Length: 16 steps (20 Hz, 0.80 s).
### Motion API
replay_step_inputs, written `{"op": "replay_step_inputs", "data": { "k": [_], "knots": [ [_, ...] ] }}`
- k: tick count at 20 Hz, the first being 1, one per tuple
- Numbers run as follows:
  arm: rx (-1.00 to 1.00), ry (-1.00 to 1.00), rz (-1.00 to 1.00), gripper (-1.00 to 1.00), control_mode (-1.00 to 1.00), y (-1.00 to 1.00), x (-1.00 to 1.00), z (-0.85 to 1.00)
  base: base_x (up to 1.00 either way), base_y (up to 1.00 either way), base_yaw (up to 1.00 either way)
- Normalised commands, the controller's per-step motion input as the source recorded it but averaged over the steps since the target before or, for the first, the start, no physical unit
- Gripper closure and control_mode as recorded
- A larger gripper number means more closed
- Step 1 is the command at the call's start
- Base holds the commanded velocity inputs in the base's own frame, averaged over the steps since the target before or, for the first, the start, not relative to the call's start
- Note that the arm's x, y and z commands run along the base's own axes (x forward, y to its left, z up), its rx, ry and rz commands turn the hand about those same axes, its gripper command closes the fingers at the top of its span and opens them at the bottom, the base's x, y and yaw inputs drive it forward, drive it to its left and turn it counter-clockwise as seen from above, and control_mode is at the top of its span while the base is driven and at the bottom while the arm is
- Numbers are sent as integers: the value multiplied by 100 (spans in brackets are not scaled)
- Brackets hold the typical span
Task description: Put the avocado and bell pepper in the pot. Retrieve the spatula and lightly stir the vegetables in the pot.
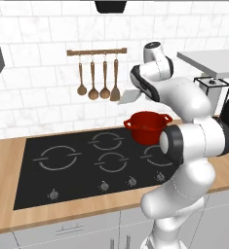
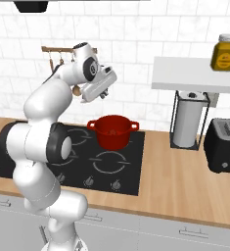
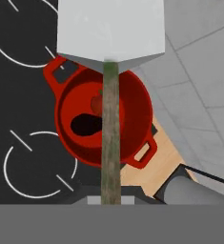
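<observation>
So both veggies look to be in the pot [image 3: 104,119] already: looking down from the hand view there's the red bell pepper [image 3: 97,103] and a dark oval lump next to it that I'd take for the avocado [image 3: 87,125], both sitting on the pot's floor. The pot itself sits on the black hob [image 1: 62,165], on the far right burner, close to the tiled wall.

The spatula [image 3: 111,33] is also sorted. The hand [image 2: 103,93] is closed on its thin handle, and the pale grey blade sticks out ahead of it, hanging in the air well above the pot. From the left base view you can see the blade up by the rack of wooden spoons [image 1: 97,80], not touching them as far as I can tell.

So I'd say only the stirring is left. The blade isn't inside the pot yet, so it needs to come down past the rim and then push the two pieces around gently. Main risk I see is clipping the rim and shoving the pot across the hob.
</observation>
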Motion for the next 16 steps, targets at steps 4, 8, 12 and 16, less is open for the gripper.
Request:
{"op": "replay_step_inputs", "data": {
  "k": [4,8,12,16],
  "knots": [
    [-12,3,8,100,-100,-12,0,0,0,0,0],
    [-10,2,7,100,-100,-15,0,0,0,0,0],
    [-12,4,6,100,-100,-14,0,0,0,0,0],
    [-12,5,7,100,-100,-12,0,0,0,0,0]
  ]
}}
